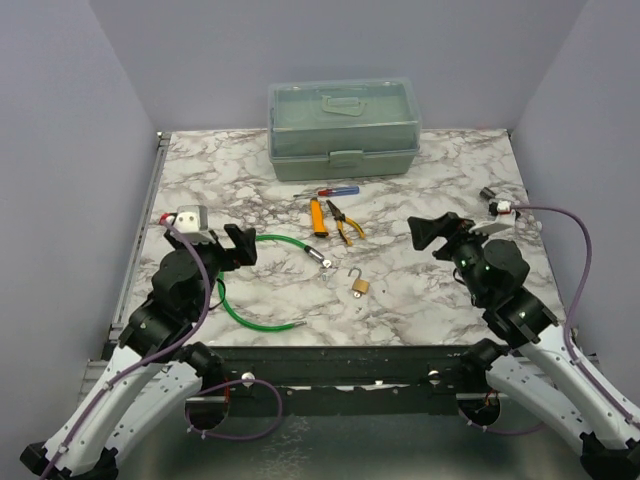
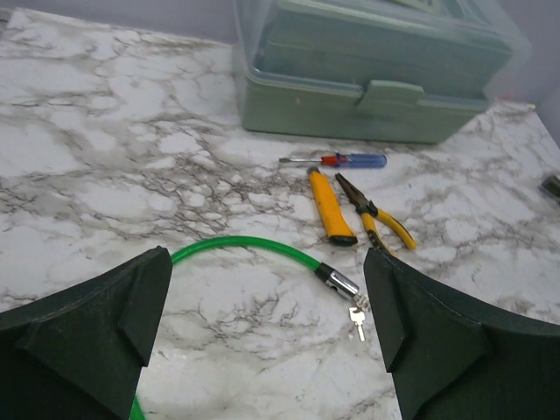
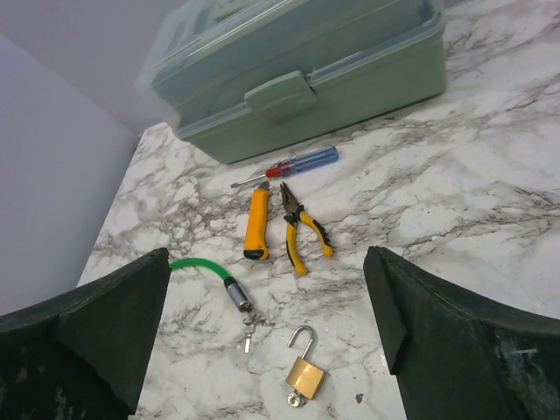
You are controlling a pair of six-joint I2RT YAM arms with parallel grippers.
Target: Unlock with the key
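Padlock point(image 3: 306, 376) lies on the marble table point(image 1: 250, 180) between my 2 arms, shackle swung up, near the keys point(image 3: 248, 337) on the green cable point(image 1: 280, 238). Left gripper point(image 2: 265, 254) and right gripper point(image 3: 265, 252) both gape, empty.

— What do the arms point(image 1: 160, 320) look like?
— White shells low down, black joints higher up. The left gripper point(image 1: 238, 243) and right gripper point(image 1: 432, 232) have matte black, wedge-shaped fingers point(image 2: 96, 332).
— Any wiring?
— A purple cable point(image 1: 545, 208) loops along each arm. A white box point(image 1: 190, 218) with a red mark sits on the left wrist.
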